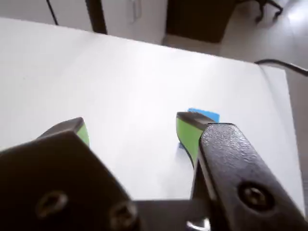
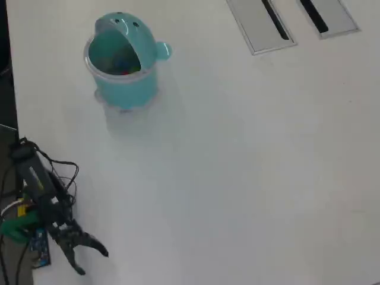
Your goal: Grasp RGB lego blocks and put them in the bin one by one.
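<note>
Your black gripper w/ green pads (image 2: 92, 262) jaws spread wide, nothing btwn, round light-teal plastic bin (image 2: 123, 65) well apart up-table, small blue piece (image 1: 204, 115) just behind right pad in wrist view.

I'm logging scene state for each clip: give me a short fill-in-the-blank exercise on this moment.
1. The gripper has its jaws ____, with nothing between them.
2. In the wrist view, the block peeking from behind the right-hand finger is ____ in colour.
3. In the overhead view, the bin stands in the upper ____ of the table.

Missing words: open; blue; left
</note>
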